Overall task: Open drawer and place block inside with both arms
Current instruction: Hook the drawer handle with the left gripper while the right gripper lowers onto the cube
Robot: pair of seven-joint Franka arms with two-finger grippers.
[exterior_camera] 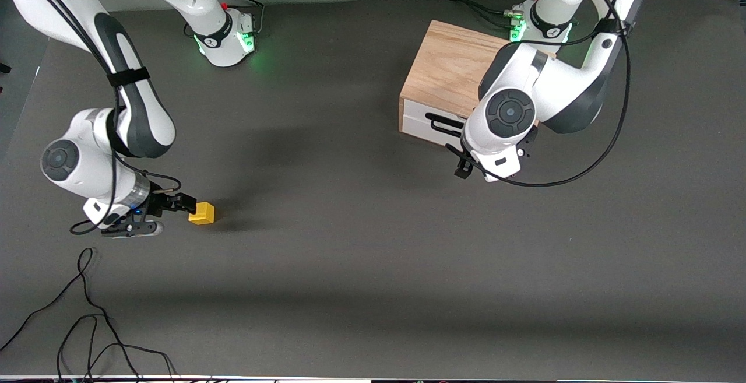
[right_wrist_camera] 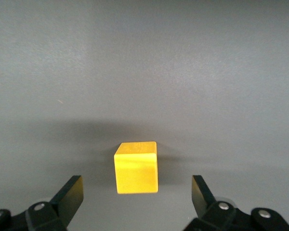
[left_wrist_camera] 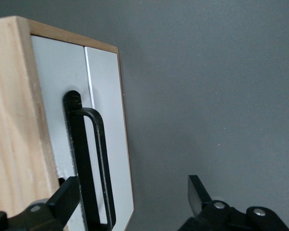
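The light wooden cabinet (exterior_camera: 451, 68) stands near the left arm's base. Its white drawer front (exterior_camera: 421, 125) with the black bar handle (exterior_camera: 441, 124) looks shut. My left gripper (exterior_camera: 466, 167) hangs open just in front of the drawer. In the left wrist view the handle (left_wrist_camera: 100, 163) lies between the spread fingers, close to one fingertip (left_wrist_camera: 67, 197), and the gripper (left_wrist_camera: 133, 195) holds nothing. The yellow block (exterior_camera: 202, 213) lies on the mat toward the right arm's end. My right gripper (exterior_camera: 178, 214) is well above the mat near it and open. In the right wrist view the block (right_wrist_camera: 136, 167) sits just ahead of the gripper (right_wrist_camera: 136, 195), centred between the fingers.
Loose black cables (exterior_camera: 87, 313) lie on the dark grey mat at the corner nearest the front camera, toward the right arm's end. The left arm's cable (exterior_camera: 583, 167) loops over the mat beside the cabinet.
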